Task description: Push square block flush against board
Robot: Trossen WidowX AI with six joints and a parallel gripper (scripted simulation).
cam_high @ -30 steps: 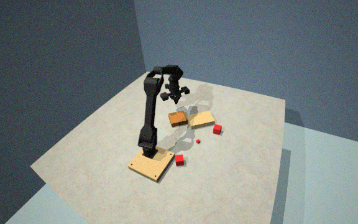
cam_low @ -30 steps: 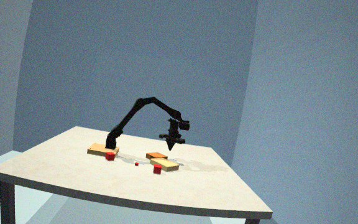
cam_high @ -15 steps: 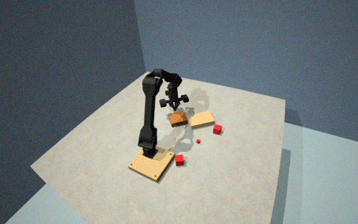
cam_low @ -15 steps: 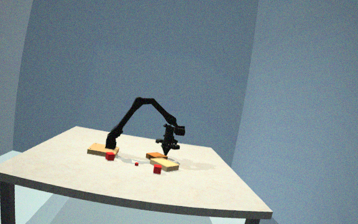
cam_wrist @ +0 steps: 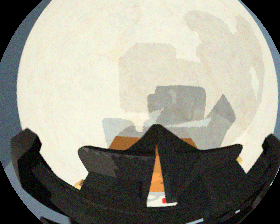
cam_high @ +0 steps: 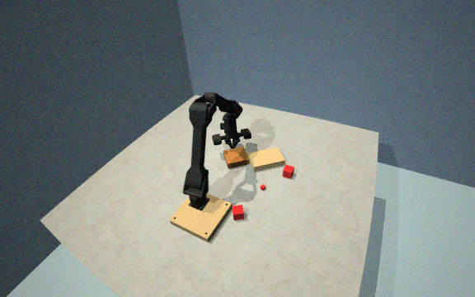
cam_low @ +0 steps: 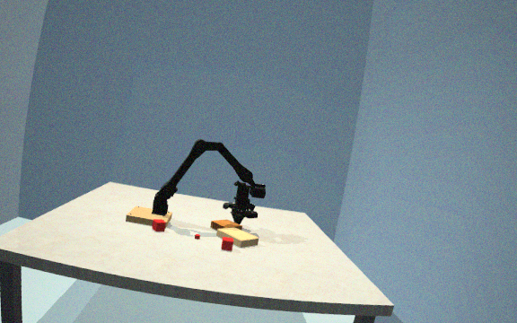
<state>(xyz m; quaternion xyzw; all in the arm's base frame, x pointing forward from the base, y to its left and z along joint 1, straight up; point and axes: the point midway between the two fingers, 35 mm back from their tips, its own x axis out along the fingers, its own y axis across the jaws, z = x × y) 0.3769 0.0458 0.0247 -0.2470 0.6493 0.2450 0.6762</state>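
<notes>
The square block is orange-brown and lies flat on the table; part of it shows under the fingers in the wrist view. The board is pale yellow wood and lies flat just right of the block in the top view. Their facing sides are very close; whether they touch I cannot tell. My gripper is shut with nothing held and points down. Its tips are at the block's far edge in the top view; contact is unclear.
One red cube is near the board's right end. Another red cube is beside the arm's wooden base plate. A tiny red cube lies between them.
</notes>
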